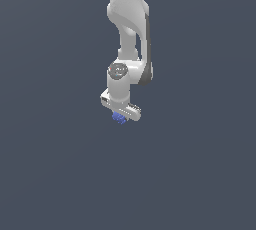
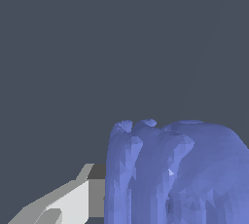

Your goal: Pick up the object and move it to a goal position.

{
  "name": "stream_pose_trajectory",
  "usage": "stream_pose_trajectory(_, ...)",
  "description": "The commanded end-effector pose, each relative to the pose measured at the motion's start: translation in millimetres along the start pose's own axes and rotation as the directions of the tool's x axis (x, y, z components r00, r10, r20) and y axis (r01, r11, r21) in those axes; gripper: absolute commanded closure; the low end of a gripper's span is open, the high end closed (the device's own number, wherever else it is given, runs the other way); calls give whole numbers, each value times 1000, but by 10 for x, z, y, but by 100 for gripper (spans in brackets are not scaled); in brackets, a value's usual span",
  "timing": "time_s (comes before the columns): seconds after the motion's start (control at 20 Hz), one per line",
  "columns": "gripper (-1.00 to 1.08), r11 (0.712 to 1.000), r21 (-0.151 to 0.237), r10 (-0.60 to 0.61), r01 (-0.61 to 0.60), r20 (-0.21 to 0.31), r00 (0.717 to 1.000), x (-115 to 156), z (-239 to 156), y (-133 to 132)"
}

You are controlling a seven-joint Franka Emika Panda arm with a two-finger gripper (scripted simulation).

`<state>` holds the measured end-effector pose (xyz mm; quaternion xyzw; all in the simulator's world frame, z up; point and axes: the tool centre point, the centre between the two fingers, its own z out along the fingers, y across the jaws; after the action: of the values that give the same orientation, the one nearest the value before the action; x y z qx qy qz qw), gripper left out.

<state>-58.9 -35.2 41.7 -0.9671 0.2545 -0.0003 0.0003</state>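
The object (image 1: 118,118) is a tiny blue bumpy lump sitting right under the white hand of the arm, in the middle of the exterior view. My gripper (image 1: 120,117) points downward and is shut on it, with the fingers mostly hidden behind the hand and the lump. In the wrist view the object (image 2: 170,174) fills the lower part of the picture, very close to the camera. One grey-white finger (image 2: 73,203) presses against its side. The other finger is out of that picture.
The white arm (image 1: 127,19) comes down from the top of the exterior view. Around it there is only a plain dark grey-blue surface (image 1: 50,149), with no other objects, edges or goal marker in view.
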Motion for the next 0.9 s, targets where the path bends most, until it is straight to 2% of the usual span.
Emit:
stream_pose_trajectory(0.0, 108, 1000, 0, 0, 0, 0, 1000, 85, -5, -119)
stream_pose_trajectory(0.85, 108, 1000, -1, 0, 0, 0, 1000, 759, -29, -1010)
